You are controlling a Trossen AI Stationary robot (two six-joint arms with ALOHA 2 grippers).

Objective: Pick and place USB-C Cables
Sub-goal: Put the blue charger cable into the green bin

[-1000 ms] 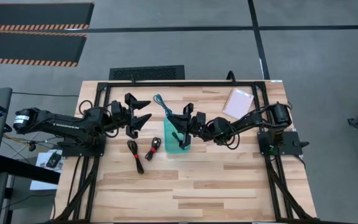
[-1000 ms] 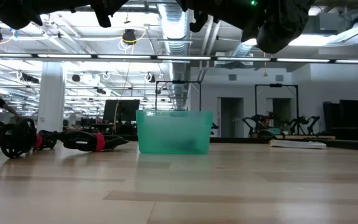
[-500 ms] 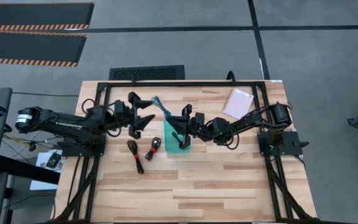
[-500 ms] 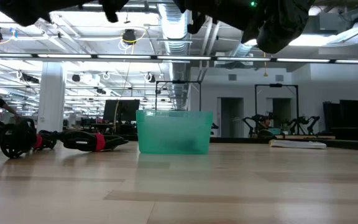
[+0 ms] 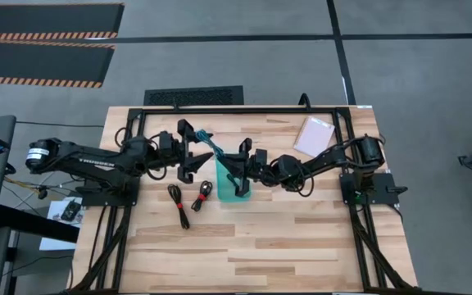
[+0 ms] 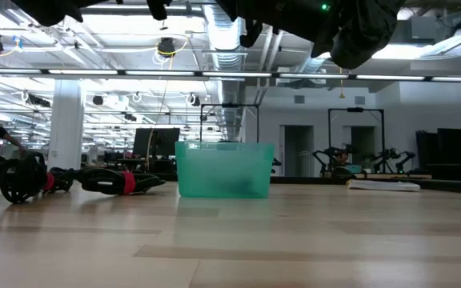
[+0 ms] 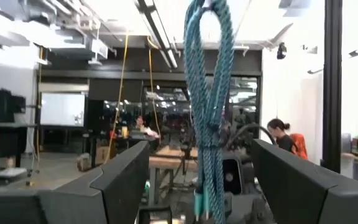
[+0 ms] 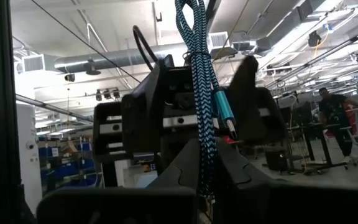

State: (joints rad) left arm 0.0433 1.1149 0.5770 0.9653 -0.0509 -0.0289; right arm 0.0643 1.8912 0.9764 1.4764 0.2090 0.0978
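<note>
The high view looks straight down on the whole table (image 5: 301,246) from far above. The low view sits at tabletop level, facing the tray (image 6: 224,170) and room. The 2 wrist views face each other, sharing the teal cable (image 7: 209,106).

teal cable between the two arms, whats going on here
The right gripper is shut on the teal cable, holding it up above the teal tray. The left gripper is open, with a finger on either side of the raised cable, as if to take it. Two black cables with red ties lie on the table beside the tray.
</note>
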